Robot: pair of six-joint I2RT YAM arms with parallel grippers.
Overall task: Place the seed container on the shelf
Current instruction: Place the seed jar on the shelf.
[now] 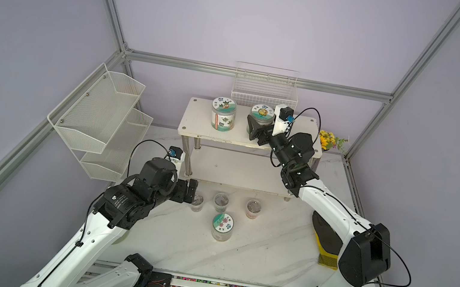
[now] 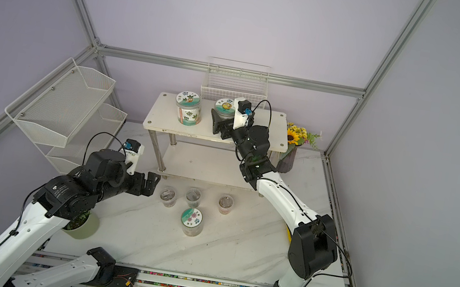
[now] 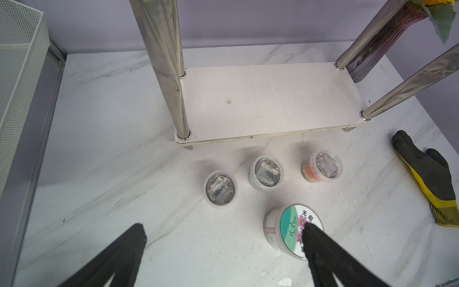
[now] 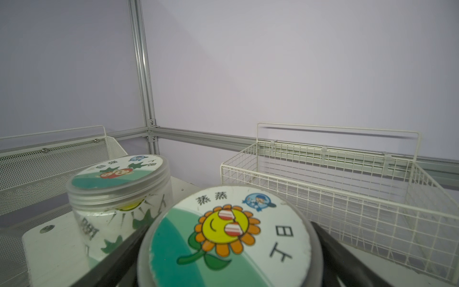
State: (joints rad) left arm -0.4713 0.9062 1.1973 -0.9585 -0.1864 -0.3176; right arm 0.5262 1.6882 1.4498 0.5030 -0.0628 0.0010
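Note:
The shelf stands at the back of the marble table. On its top board stands a seed container with a sunflower lid. My right gripper is open, one finger on each side of this jar, a thin gap showing at one side. A second jar with a monkey lid stands beside it. A pink-flower jar stands on the table. My left gripper hovers open and empty over the table near it.
Three small clear cups stand in front of the shelf's lower board. A mesh wall rack hangs at the left and a wire basket behind the shelf. A glove, a sunflower vase and a green pot are nearby.

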